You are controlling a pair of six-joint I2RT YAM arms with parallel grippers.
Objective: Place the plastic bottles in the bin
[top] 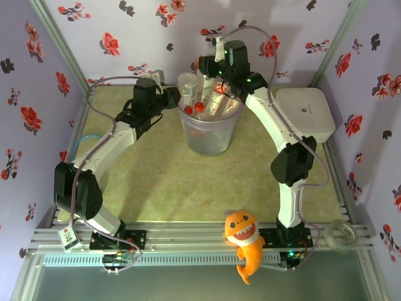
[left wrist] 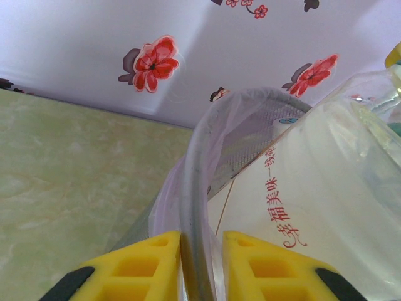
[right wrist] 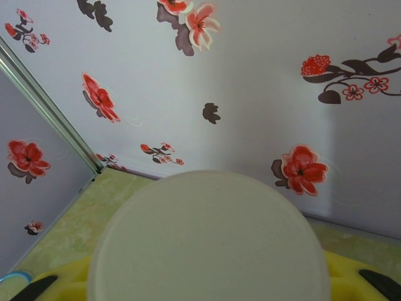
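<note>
At the left of the green table point(top: 156, 182), seen from the top external camera, the left arm reaches in from the near-left corner, and the left gripper point(top: 170, 99) meets the left rim of the bin point(top: 210, 141). The left wrist camera shows that gripper point(left wrist: 202, 251) with its two yellow fingers point(left wrist: 150, 263) pinched tight on the bin's point(left wrist: 200, 157) thin translucent rim. One finger is outside the wall and one inside, with nothing between them but the plastic.

The grey-lavender bin stands upright toward the back middle of the table, near the flowered rear wall. The plastic bottles point(top: 216, 100) are packed into it, leaning at angles and sticking up above the rim, with red caps point(top: 197, 108) showing near the front. In the left wrist view, a clear bottle point(left wrist: 313, 207) printed with red characters lies just inside the wall.

Above the bin's far side, the right gripper point(top: 220, 74) hangs over the bottle tops. In the right wrist view, that gripper point(right wrist: 210, 288) has its yellow fingers point(right wrist: 357, 276) partly parted and set on either side of a white-ended bottle point(right wrist: 210, 232), whose round end faces the lens.

To the right of the bin, well apart from it, sits a white lidded box point(top: 305, 113). An orange shark toy point(top: 243, 238) perches on the near rail beside the right arm's base.
</note>
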